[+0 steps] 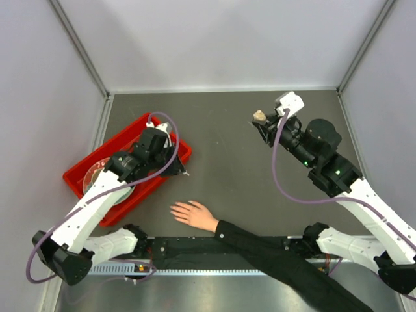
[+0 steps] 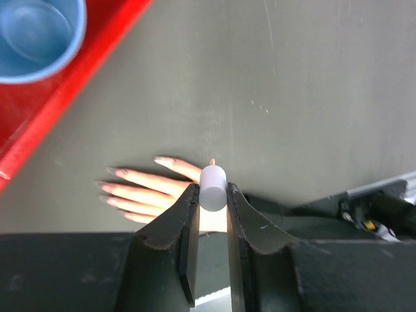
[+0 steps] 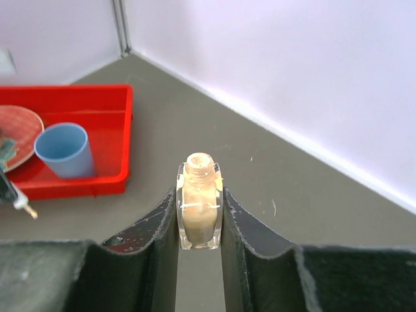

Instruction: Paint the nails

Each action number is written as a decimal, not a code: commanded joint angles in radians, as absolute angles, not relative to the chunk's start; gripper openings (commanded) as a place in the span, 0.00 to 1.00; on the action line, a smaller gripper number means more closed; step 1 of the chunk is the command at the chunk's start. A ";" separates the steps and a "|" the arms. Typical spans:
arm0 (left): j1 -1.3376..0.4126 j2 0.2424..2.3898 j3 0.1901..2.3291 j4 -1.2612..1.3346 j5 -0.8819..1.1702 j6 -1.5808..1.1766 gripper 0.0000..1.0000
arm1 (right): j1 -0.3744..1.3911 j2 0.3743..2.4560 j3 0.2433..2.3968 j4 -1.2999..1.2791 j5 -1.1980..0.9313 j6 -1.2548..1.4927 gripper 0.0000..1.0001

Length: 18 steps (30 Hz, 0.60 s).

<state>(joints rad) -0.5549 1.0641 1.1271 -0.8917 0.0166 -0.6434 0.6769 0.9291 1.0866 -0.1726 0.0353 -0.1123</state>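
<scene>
Left end effector (image 2: 212,192) clamping white cap (image 2: 212,182), nails (image 2: 110,172) ahead, apart, right end effector (image 3: 199,194) gripping open polish bottle (image 3: 199,221)

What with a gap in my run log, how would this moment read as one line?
left gripper: shut on brush cap, short of hand | right gripper: shut on open polish bottle | nails: brush not touching

Matte grey-olive table (image 1: 247,130), faintly scuffed. Pale lavender-white walls enclose it: far wall (image 1: 221,39), left wall (image 1: 32,97), right wall (image 1: 390,78). Metal frame posts (image 1: 78,45) run up both far corners. Brushed metal ledge (image 1: 195,296) along near edge. Light even, soft shadows.
</scene>
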 commanded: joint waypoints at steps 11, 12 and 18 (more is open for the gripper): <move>-0.543 0.924 0.870 -0.807 -0.012 -0.759 0.00 | 0.670 0.942 1.322 -0.233 0.005 -0.098 0.00; -0.542 0.905 0.842 -0.801 -0.018 -0.767 0.00 | 0.669 0.945 1.325 -0.235 0.003 -0.098 0.00; -0.543 0.874 0.775 -0.790 -0.072 -0.788 0.00 | 0.669 0.968 1.335 -0.238 0.005 -0.077 0.00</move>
